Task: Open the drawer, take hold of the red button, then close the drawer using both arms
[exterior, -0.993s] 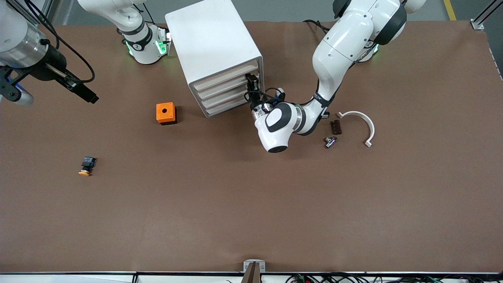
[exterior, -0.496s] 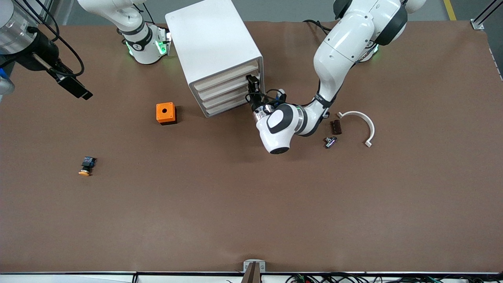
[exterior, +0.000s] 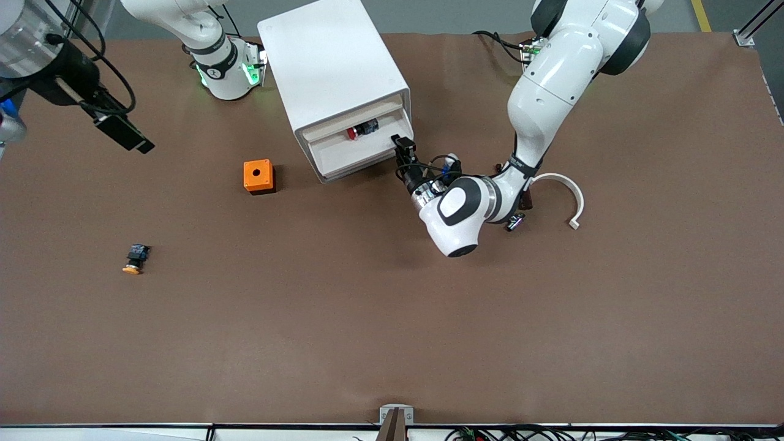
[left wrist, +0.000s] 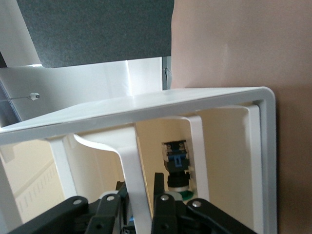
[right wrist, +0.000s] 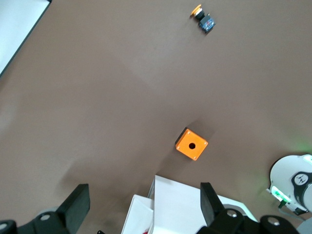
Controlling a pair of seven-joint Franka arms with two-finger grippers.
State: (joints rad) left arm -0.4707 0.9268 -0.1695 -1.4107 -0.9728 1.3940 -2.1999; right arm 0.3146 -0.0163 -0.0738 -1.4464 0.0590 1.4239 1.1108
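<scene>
Drawer (exterior: 358,144): pulled out, left gripper (exterior: 402,146) jaws clamped on its front. Button (exterior: 361,130): inside; left wrist view shows its blue body (left wrist: 176,161). Right gripper (right wrist: 141,204): raised, jaws apart.

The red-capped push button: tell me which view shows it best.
The front view: the red-capped push button lies in plain sight in the pulled-out white drawer. The left wrist view catches only its black-and-blue body; the right wrist view barely glimpses red at the frame's edge.
</scene>
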